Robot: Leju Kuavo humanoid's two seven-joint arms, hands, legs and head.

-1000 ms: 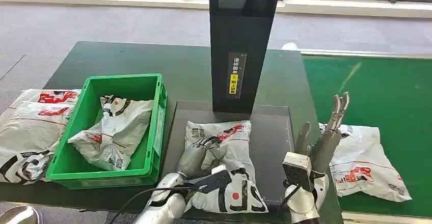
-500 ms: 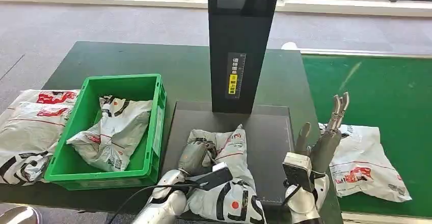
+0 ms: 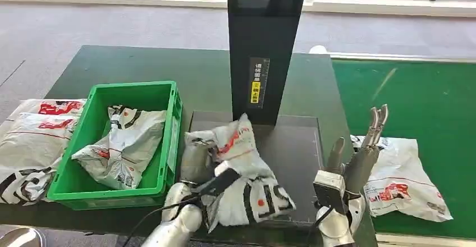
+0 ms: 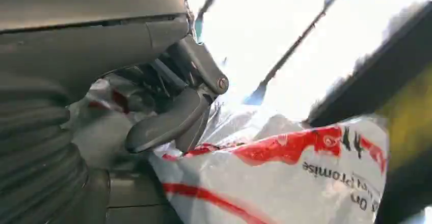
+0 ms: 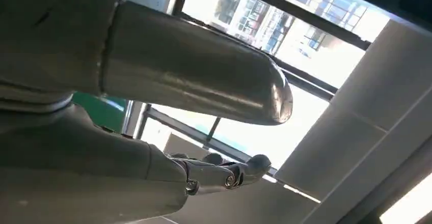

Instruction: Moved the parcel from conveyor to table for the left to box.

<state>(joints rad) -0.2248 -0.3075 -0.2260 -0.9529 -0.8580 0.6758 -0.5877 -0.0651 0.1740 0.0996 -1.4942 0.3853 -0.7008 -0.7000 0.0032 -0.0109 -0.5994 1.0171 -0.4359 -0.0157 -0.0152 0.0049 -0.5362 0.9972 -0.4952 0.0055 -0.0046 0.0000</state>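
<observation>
Five parcels are showing in the head view; the left robot hand [image 3: 197,160] is gripping one parcel [image 3: 247,171] and lifting its upper end off the dark tray [image 3: 294,146] on the surface [image 3: 140,64]; the word "promise" is reading on it in the left wrist view; one bagged parcel [image 3: 120,143] is lying in the single green box [image 3: 174,123]; two stacked parcels [image 3: 31,140] are resting left of the box; one white parcel [image 3: 401,177] is sitting on the green conveyor [image 3: 432,101]; the right robot hand [image 3: 359,157] is standing upright beside it, fingers spread, holding nothing; the black post [image 3: 264,45] is carrying a yellow label, its writing too small to read.
</observation>
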